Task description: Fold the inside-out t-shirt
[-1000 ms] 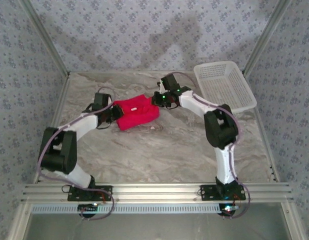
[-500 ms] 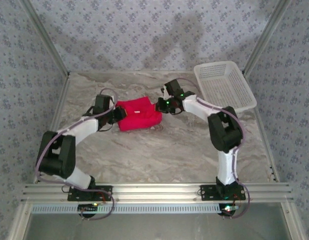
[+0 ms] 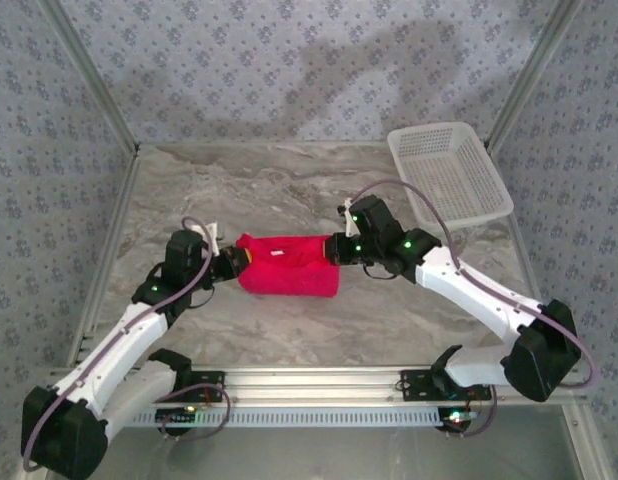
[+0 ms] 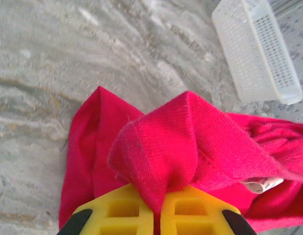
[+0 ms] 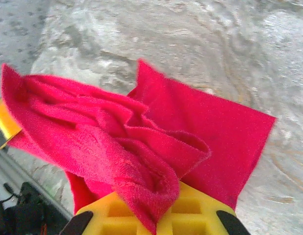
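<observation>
Stretching between the two claws, the inside-out t-shirt (image 3: 289, 266) forms a bunched red band near the middle of the table (image 3: 289, 190). The left gripper (image 3: 232, 264) sits at the band's 9 o'clock end. The right gripper (image 3: 334, 249) sits at its 3 o'clock end, slightly farther from the arm bases. Whether the cloth rests on the tabletop or hangs just clear of it cannot be told.

In the left wrist view the yellow fingers (image 4: 122, 210) are pressed together at 6 o'clock. A peaked pinch of the cloth rises from the seam between them, so this claw is clamped on the shirt. The fabric is soft, fuzzy and matte, and it falls away in thick folds toward 3 o'clock. A small white neck tag (image 4: 262, 185) pokes out of those folds.

In the right wrist view that claw's yellow fingers are likewise closed at 6 o'clock on a rolled wad of the red cloth. Rumpled folds trail off to 9 o'clock, and a flatter panel with a straight edge spreads toward 3 o'clock.

The tabletop has a grey-and-tan marbled look. A white mesh basket (image 3: 449, 172), rectangular and perforated, sits at 1 o'clock on the table, well apart from the shirt.
</observation>
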